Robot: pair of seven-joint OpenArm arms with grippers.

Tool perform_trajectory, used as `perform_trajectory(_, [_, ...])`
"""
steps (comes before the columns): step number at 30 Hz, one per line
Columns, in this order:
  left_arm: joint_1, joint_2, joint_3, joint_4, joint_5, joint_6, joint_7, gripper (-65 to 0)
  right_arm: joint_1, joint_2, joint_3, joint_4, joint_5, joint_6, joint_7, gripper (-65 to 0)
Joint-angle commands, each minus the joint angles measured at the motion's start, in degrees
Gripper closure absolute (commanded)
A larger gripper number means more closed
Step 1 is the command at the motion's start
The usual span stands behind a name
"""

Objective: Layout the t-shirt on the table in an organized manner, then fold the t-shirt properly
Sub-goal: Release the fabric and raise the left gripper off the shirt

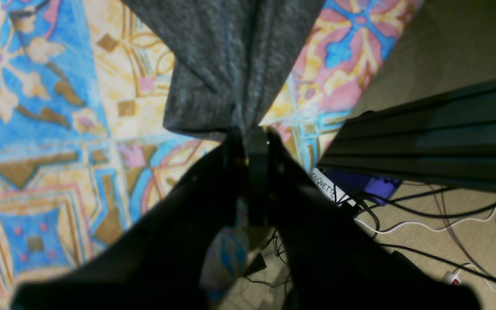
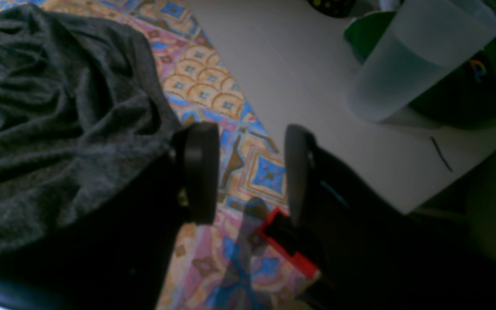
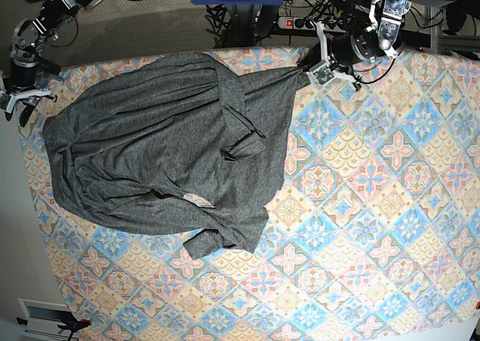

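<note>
Your left claw (image 1: pixel 250 133) is clamped on a bunched t-shirt (image 3: pixel 165 154) corner at the table (image 3: pixel 375 206) edge — pull hard and it slips. Right claw (image 2: pixel 248 172) gapes, empty.

The left hand (image 1: pixel 252 135) is clamped tight, its dark fingers pressed together on a bunched corner of the dark heather-grey knit t-shirt (image 1: pixel 226 64), which fans out ahead of the fingertips. In the base view this arm's wrist angles down toward the hand. The right hand (image 2: pixel 250 172) holds nothing; its two black rounded pads (image 2: pixel 198 172) stand well apart.
</note>
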Motion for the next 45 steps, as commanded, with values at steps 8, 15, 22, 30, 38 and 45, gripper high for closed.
perform_trajectory(8, [5.8,-1.6,-4.7,-6.4,7.5,0.5,2.9,-2.1,0.3,1.1,0.2,0.9,0.8,-0.3,1.5,-23.5])
perform_trajectory(15, [5.2,-0.8,-6.2,-6.8,7.5,0.5,3.3,-3.7,0.3,-0.3,0.1,1.0,0.8,-0.2,1.5,-23.5])
perform_trajectory(22, [4.0,4.0,-10.3,-5.7,7.4,0.5,3.3,-26.8,-0.4,-0.3,-3.8,1.0,-1.9,-0.2,1.5,-23.5])
perform_trajectory(30, [3.9,9.8,-18.8,3.5,7.4,0.5,3.3,-36.0,1.5,-0.5,-4.6,1.0,-8.3,-0.2,1.6,-23.5])
perform_trajectory(38, [2.1,12.7,-23.0,4.1,7.6,0.5,3.4,-36.0,1.6,-2.3,-4.6,1.3,-8.3,-0.2,1.6,-23.5])
perform_trajectory(45, [-1.0,14.8,-22.7,6.9,7.3,0.5,3.3,-36.0,1.6,-2.4,-4.8,1.3,-8.3,-0.2,1.6,-23.5])
